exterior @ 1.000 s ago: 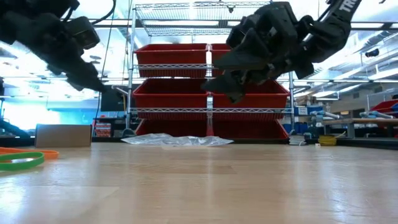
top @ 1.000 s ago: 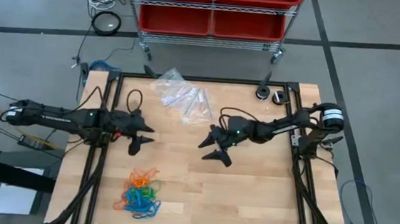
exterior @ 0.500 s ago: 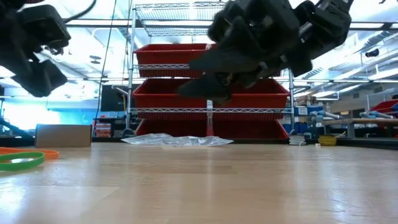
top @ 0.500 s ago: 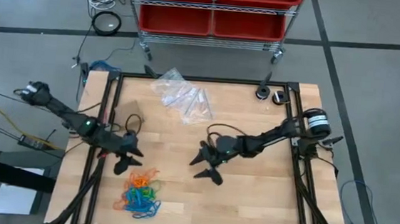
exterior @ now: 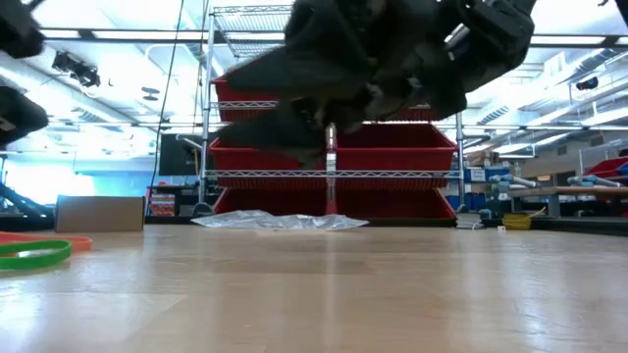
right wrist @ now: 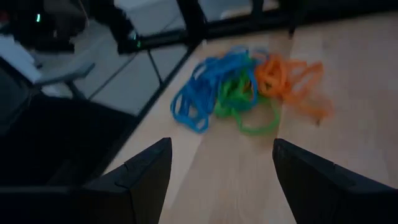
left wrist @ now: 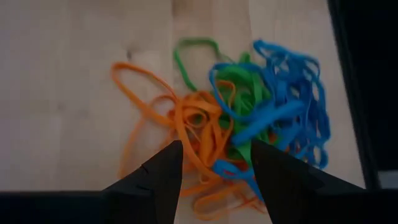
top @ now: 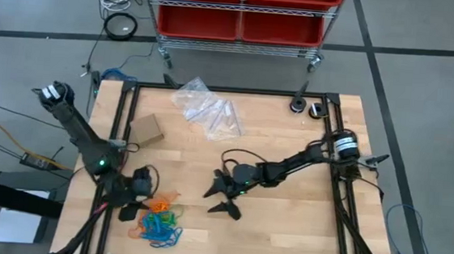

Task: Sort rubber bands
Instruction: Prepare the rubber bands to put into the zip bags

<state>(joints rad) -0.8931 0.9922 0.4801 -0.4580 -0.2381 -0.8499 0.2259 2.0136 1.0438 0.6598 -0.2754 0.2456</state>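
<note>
The rubber bands lie in one tangled heap of orange, green and blue loops on the wooden table, near its front left corner. My left gripper hangs open just left of the heap, pointing steeply down. In the left wrist view its fingers frame the near edge of the rubber bands and touch nothing. My right gripper stands open to the right of the heap, nearly level and facing it. The right wrist view shows the rubber bands well ahead of my right gripper.
Clear plastic bags lie at the table's far middle, and a small cardboard box sits at the far left. Two small round things stand at the far right corner. A rack with red bins stands behind the table.
My left gripper has swung toward the table's near edge, sunk a little and tipped downward, ending beside the rubber bands; the cardboard box it covered now shows. My right gripper has gone toward the near left, closer to the heap. The rubber bands have not moved.
</note>
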